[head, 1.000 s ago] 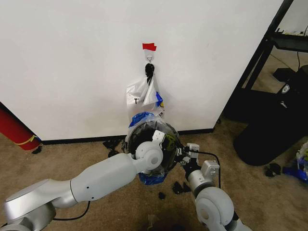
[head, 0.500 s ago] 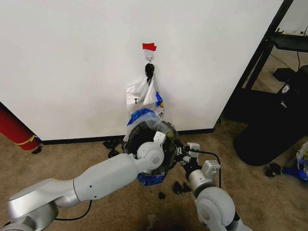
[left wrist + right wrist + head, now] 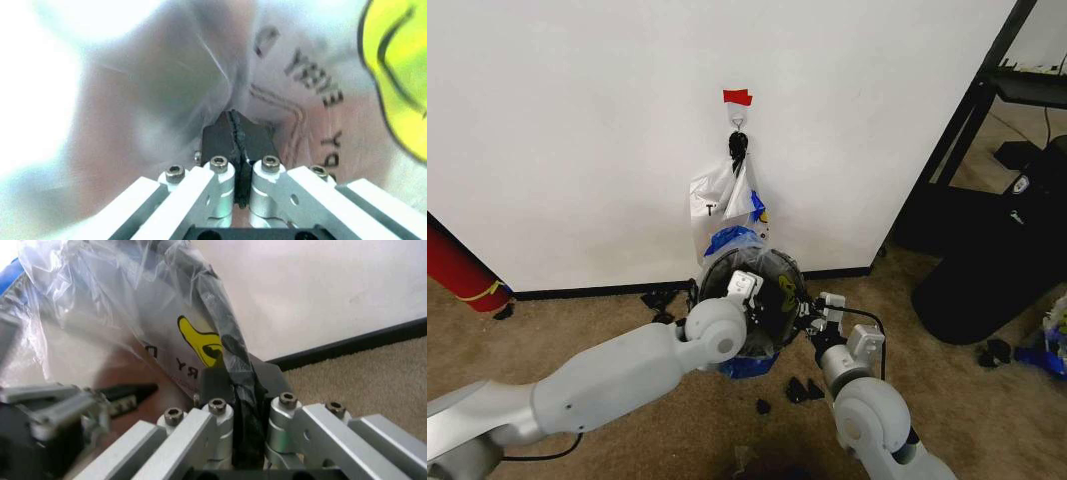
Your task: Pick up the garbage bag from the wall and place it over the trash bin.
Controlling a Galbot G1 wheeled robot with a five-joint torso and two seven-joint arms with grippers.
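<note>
My left gripper has risen inside the open bag, jaws pinched shut on nothing. My right gripper clamps the bag's edge. Bag not yet on.

Both arms reach forward and low, close together. The left pincer is clamped shut; the right pincer likewise.
</note>
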